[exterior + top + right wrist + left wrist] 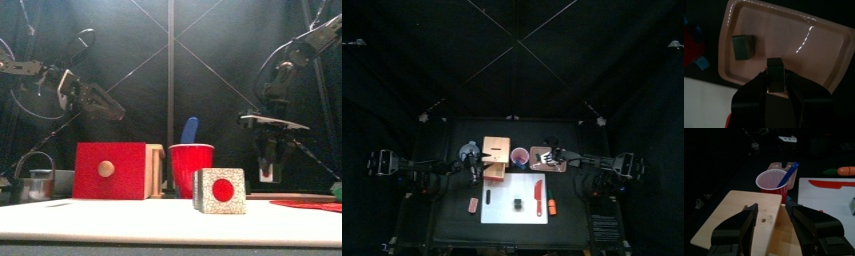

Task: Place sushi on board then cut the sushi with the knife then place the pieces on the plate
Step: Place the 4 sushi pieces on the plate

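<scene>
Right claw (545, 156) is clamped on a sushi piece (774, 71) and hangs over the plate (821, 47). A placed piece (744, 46) lies on the plate toward one corner, apart from the held one. We read this as the place step. We'd come straight down over bare plate, stay clear of the placed piece and the rim, and let go only once the bottom touches. Then we'd lift straight up so it doesn't tip or drag. Left claw (769, 220) is released, parked over the wooden box (741, 218), out of the way. Only the right wrist view shows us the placed piece; from the top the claw covers the plate. The top view gives us what's left to move: a last piece (520, 205) on the board (509, 216), just beside the red knife (537, 190). The front view adds height. There the right claw's tip looks clear of the desk, and the last piece shows its red centre.
</scene>
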Robot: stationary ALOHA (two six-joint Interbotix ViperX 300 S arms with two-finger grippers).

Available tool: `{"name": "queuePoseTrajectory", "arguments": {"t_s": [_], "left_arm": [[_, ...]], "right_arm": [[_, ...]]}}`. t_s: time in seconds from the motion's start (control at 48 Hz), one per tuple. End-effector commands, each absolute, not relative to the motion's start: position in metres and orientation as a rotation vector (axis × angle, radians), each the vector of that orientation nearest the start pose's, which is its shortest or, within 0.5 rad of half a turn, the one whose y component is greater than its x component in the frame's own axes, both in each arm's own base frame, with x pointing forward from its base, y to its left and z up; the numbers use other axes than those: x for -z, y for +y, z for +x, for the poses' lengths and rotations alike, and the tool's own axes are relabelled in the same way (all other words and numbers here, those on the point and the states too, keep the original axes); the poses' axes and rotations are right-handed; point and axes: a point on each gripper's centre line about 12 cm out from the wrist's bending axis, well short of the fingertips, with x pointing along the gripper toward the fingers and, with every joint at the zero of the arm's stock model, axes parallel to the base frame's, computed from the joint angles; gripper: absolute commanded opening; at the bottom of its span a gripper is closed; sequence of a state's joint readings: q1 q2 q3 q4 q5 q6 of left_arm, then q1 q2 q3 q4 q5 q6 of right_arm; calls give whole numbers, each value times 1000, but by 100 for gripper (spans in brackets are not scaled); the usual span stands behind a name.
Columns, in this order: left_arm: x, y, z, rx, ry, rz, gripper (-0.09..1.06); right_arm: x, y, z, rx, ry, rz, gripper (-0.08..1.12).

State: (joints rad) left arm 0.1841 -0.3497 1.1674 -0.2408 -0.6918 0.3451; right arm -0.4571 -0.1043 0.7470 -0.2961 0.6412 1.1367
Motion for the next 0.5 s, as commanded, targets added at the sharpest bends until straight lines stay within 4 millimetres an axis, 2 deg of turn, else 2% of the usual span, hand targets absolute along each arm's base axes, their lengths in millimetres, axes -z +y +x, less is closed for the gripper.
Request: {"name": "queuePoseTrajectory", "arguments": {"t_s": [0.021,0.354,0.5], "left_arm": [[-201,67,269,-321,139,163,84],[-200,65,265,-306,141,178,84],[-201,64,262,-304,137,181,84]], "right_arm": [[-144,-161,273,1092,923,929,57],[-133,-161,270,1122,970,940,58],[-132,-161,269,1127,973,937,75]]}}
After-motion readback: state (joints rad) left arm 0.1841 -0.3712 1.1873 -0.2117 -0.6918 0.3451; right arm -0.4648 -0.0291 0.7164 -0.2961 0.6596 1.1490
